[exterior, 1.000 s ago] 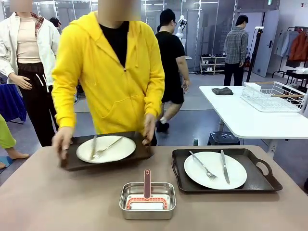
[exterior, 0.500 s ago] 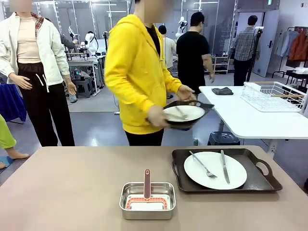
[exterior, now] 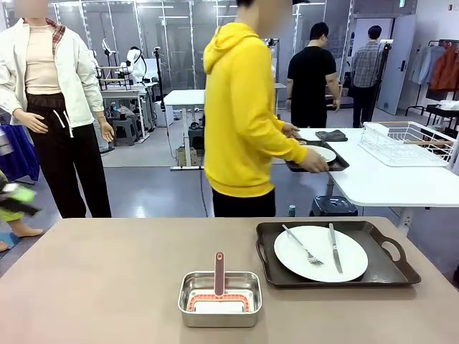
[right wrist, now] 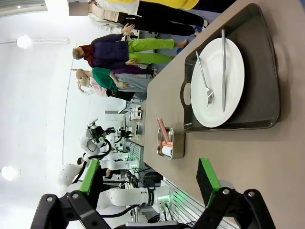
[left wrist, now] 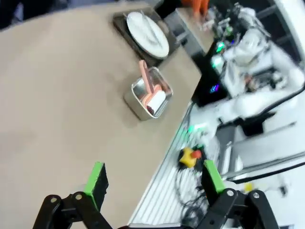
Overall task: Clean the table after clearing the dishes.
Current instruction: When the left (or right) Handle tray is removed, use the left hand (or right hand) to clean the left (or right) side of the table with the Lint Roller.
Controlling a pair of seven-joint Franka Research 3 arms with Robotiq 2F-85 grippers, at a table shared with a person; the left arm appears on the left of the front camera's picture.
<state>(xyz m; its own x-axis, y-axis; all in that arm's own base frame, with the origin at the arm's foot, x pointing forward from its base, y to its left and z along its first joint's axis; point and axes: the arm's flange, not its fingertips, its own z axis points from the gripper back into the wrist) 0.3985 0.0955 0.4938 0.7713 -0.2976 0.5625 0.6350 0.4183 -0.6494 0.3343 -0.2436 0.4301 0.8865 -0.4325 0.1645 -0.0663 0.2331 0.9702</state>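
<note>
My left hand (left wrist: 155,180) is spread wide, green pads gripping nothing, hovering around the far left corner of the plain taupe-brown bench (left wrist: 57,95). My right hand (right wrist: 148,177) is just as wide and empty, and I have it above the same bench. Out ahead, front and centre, sits the shiny rectangular steel pan (exterior: 219,297) with a pink-handled tool (exterior: 219,272) in it. At its 2 o'clock, a dark rectangular handled tray (exterior: 387,271) carries a round white plate (exterior: 320,253), with a metal fork (exterior: 303,246) and knife (exterior: 334,247) lying on it. At 12 o'clock, off the bench, a person in a yellow hoodie (exterior: 244,122) holds the second dark tray (exterior: 341,164) with its white plate (exterior: 323,153) at the smaller white-topped bench (exterior: 373,185).
</note>
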